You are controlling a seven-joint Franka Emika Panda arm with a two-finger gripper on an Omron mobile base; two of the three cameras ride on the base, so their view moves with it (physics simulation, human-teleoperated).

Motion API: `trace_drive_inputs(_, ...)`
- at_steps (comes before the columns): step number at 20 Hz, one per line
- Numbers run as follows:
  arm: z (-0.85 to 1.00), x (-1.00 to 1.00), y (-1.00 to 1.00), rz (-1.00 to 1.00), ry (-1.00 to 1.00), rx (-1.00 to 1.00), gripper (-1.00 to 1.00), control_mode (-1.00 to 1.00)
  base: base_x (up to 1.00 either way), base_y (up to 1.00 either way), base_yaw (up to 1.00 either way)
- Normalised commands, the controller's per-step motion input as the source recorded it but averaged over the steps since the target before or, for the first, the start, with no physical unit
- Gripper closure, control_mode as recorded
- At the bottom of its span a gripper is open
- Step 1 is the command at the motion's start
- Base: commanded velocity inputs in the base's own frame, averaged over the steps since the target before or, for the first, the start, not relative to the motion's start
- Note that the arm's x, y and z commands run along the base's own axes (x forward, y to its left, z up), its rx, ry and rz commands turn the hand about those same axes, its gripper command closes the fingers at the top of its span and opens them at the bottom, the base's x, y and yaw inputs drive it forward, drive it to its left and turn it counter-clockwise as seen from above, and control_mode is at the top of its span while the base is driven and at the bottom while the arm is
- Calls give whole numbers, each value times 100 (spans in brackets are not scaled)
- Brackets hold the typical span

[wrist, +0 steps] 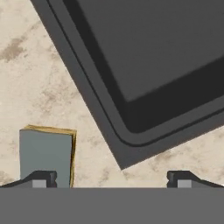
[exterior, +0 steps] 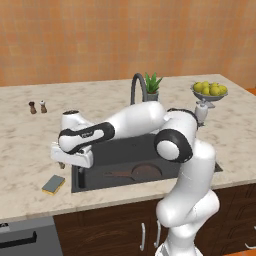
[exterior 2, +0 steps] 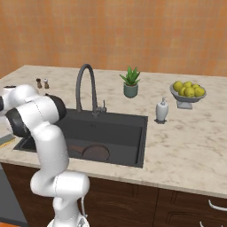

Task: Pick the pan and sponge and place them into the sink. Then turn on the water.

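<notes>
Countertop point(exterior 2: 190, 146): beige marbled stone, stretching along in front of an orange wall.
Potted plant point(exterior 2: 131, 82): standing behind the basin.
Soap dispenser point(exterior 2: 162, 110): sitting just right of the basin.
Fruit bowl point(exterior 2: 188, 91): holding yellow-green fruit.
Shakers point(exterior: 37, 107): standing paired, far left.

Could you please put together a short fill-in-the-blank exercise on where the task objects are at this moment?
1. The pan lies inside the ____.
2. The sponge rests on the ____, outside the basin.
3. The sponge's ____ face is turned up.
4. In the hand view, the tool has its fingertips standing ____, gripping nothing.

Missing words: sink; counter; grey-blue; apart
</notes>
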Motion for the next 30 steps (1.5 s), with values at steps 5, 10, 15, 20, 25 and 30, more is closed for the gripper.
trace_drive_inputs(5,-13,0,52,0,0,-1,-100,-100,0,0,0)
trace_drive_inputs(10,-15,0,32,0,0,-5,-100,-100,0,0,0)
trace_drive_inputs(15,-17,0,21,0,0,-3,-100,-100,0,0,0)
trace_drive_inputs(20,-10,0,15,0,0,0,-100,-100,0,0,0)
trace_drive_inputs(25,-20,0,3,0,0,0,-100,-100,0,0,0)
trace_drive_inputs(30,-23,0,0,0,0,0,-100,-100,0,0,0)
